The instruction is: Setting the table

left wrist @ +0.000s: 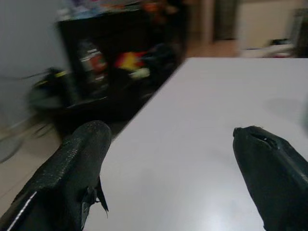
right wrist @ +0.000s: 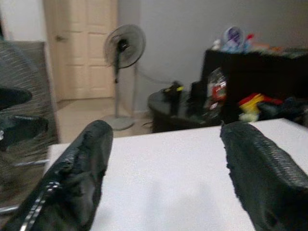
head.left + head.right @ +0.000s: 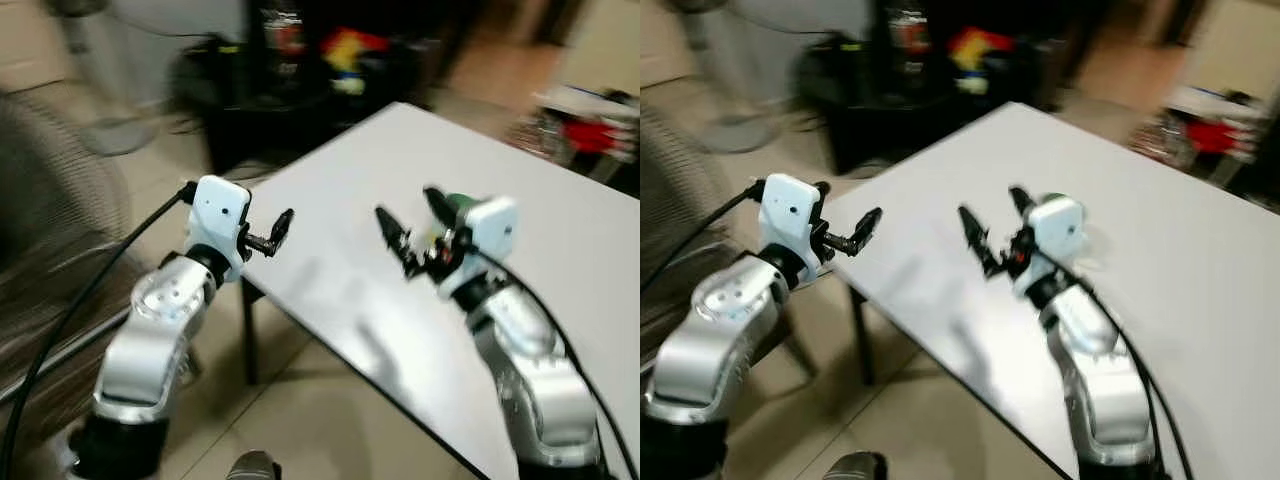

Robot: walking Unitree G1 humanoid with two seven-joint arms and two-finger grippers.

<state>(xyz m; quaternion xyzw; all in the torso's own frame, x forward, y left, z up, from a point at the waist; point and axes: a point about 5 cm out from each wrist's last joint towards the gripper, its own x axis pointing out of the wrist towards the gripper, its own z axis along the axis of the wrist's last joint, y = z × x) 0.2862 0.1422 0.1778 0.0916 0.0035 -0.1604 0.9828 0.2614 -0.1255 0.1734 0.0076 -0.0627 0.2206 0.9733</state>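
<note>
Your right gripper (image 3: 405, 225) hangs with its fingers spread and empty over the white rectangular table (image 3: 560, 260), your left gripper (image 3: 275, 232), likewise spread, sits just off that table's corner, and a green cup is partly visible behind your right gripper.

Head stereo pair looks fwd/down at white table (image 3: 420, 200); wrist cams look close along table top, sharing it.

no text, label or number can be read anywhere.
</note>
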